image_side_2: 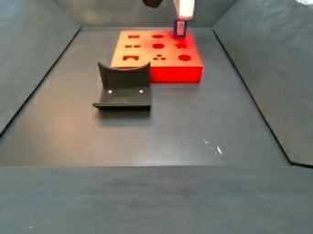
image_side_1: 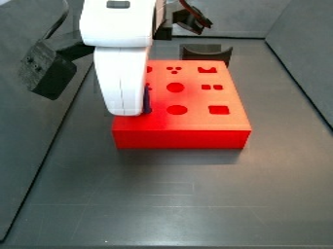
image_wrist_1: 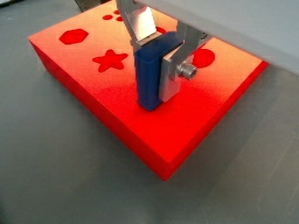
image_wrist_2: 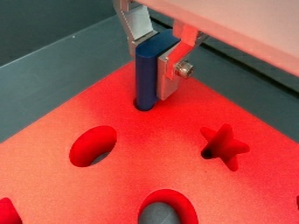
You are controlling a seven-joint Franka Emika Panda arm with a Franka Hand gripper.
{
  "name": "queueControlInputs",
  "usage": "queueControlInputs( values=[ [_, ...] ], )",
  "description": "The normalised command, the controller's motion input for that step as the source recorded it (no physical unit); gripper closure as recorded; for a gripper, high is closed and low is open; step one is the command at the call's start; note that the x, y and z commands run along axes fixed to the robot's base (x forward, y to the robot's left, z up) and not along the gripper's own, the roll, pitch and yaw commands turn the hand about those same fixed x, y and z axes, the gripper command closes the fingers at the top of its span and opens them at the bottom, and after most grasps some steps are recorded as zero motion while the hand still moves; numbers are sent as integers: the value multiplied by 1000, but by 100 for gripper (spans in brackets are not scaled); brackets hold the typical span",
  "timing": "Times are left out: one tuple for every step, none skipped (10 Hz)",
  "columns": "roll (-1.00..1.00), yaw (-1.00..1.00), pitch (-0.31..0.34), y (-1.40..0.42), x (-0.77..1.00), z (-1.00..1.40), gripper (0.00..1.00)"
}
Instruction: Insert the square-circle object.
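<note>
The square-circle object, a dark blue straight peg, stands upright between my gripper's silver fingers, which are shut on its upper part. Its lower end meets the top face of the red block near the block's edge; it sits in a hole there. In both wrist views the peg and gripper show over the red block. In a side view the gripper hangs over the block's far right corner. In a side view the white arm hides the gripper.
The block's top has shaped holes: a star, a hexagon, a circle, and more in a wrist view. The dark fixture stands on the grey floor in front of the block, also seen in a side view. Dark walls surround the floor.
</note>
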Motion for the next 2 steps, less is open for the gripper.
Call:
queueControlInputs(
  values=[
    [4,0,0,0,0,0,100],
    [0,0,0,0,0,0,100]
  ],
)
